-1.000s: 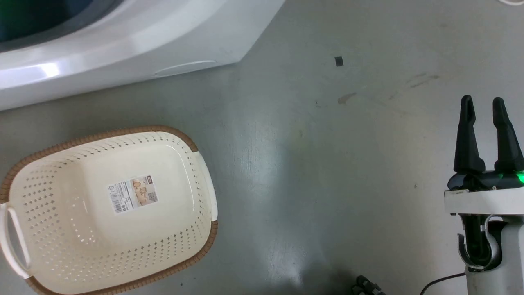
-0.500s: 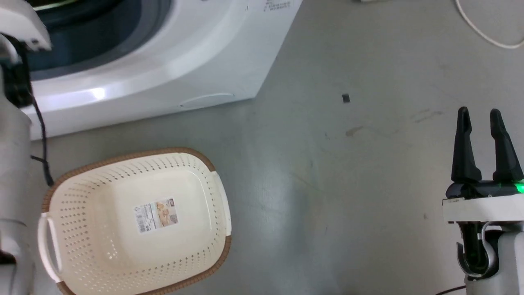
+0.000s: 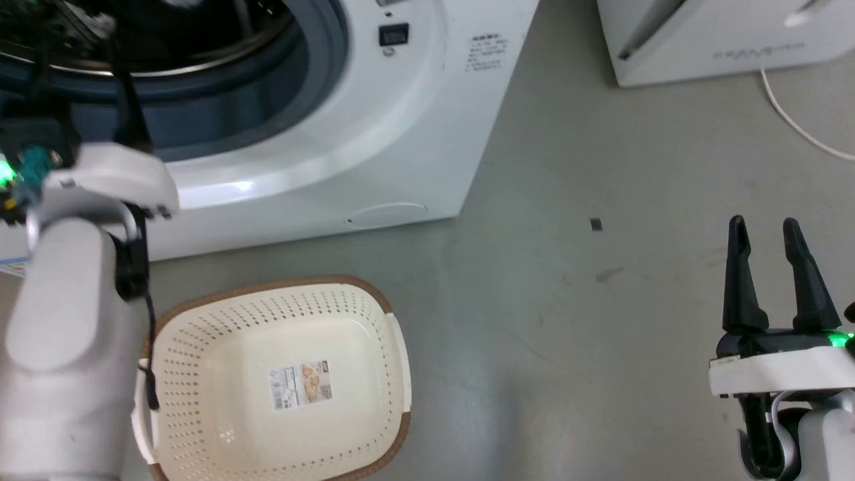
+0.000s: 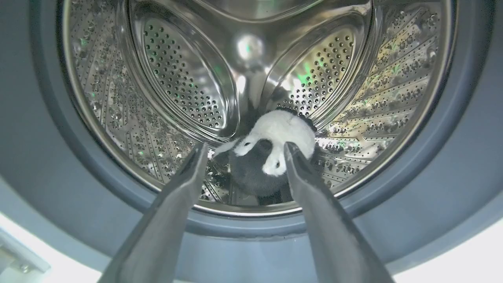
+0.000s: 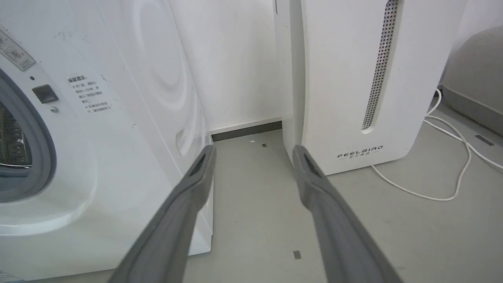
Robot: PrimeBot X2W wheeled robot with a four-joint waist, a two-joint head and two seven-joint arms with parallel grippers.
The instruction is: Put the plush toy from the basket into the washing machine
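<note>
My left claw (image 4: 245, 146) points into the washing machine (image 3: 401, 133), fingers (image 4: 188, 173) spread, gripping nothing. The plush toy (image 4: 275, 129) lies in the drum (image 4: 177, 78) past the tips at 12 o'clock. The gasket (image 4: 463, 165) stands well apart all round. My right claw (image 3: 763, 222) is open at 4 o'clock.

A white front-loading washer (image 3: 374, 153) stands on the floor, its round porthole open and ringed by a grey gasket (image 4: 39, 157). Inside, a fluffy white toy (image 4: 271, 153) with black patches lies curled low in the shiny perforated steel drum (image 4: 173, 78). Just before the washer sits a cream oval basket (image 3: 200, 347), upright, with perforated walls, a brown rim and a label (image 3: 302, 385) on its bottom.
</note>
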